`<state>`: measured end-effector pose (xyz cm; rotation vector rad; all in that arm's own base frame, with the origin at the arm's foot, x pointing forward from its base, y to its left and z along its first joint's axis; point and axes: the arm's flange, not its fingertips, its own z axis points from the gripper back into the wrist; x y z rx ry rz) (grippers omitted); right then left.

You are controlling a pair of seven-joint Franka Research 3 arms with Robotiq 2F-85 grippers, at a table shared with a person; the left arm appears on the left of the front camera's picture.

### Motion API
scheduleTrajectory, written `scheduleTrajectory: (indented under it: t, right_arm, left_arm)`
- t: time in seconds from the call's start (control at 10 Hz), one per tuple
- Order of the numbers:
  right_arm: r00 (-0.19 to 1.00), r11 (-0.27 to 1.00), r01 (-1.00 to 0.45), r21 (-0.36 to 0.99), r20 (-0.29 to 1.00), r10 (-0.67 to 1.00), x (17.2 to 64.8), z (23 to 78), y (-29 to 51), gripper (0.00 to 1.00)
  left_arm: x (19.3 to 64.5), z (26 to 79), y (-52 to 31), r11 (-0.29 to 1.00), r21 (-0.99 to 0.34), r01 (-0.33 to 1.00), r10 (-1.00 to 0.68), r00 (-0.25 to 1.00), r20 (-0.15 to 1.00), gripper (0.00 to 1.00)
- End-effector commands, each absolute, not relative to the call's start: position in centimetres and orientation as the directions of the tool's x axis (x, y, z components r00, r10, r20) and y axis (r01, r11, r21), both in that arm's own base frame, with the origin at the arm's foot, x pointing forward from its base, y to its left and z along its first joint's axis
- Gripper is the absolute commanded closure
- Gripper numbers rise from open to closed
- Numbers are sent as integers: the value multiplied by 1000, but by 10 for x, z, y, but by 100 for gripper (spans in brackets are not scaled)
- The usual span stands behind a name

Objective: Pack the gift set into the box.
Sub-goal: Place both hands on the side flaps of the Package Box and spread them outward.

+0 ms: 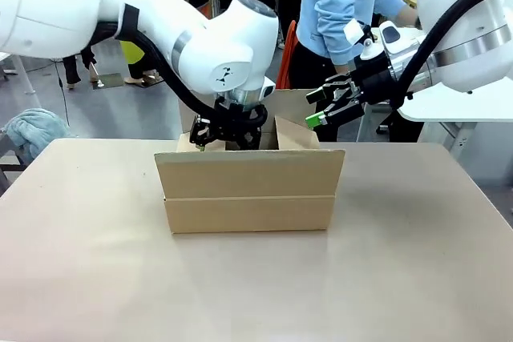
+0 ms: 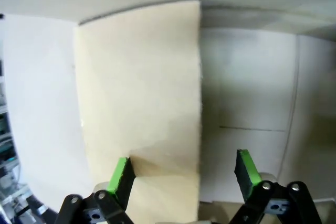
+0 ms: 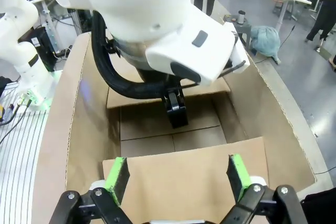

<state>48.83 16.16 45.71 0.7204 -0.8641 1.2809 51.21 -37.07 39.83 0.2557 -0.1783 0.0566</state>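
The box [image 1: 248, 198] stands open in the middle of the table, its front flap upright. My left gripper [image 1: 228, 135] reaches down into it from above and is open. In the left wrist view the left gripper [image 2: 185, 174] hangs over a flat pale cream panel [image 2: 139, 103] beside whitish cardboard with seams; I cannot tell whether that panel is the gift set or a flap. My right gripper [image 1: 318, 107] hovers open over the box's right end. In the right wrist view the right gripper [image 3: 177, 177] sits above a cardboard flap [image 3: 184, 182], looking along the box [image 3: 79, 119] at the left gripper [image 3: 176, 111].
A person in a blue top [image 1: 345, 6] stands behind the box at the far side. A teal cloth [image 1: 36, 130] lies off the table's left. A white table [image 1: 457, 106] stands at the right. The tabletop [image 1: 256, 286] in front of the box is bare.
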Motion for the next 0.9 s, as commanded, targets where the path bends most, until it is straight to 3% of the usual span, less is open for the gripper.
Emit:
scheduleTrajectory:
  t: [0.0,0.5,0.8]
  right_arm:
    - [65,157,-987,-18,860,507,486,459,161,0]
    - [65,157,-987,-18,860,507,486,459,161,0]
    - [65,157,-987,-18,860,507,486,459,161,0]
  left_arm:
    - [517,395,-373,938,327,-114,45,976,211,0]
    - [511,417,-345,885,445,-135,22,968,250,0]
    - [506,440,-311,877,447,-179,54,959,280,0]
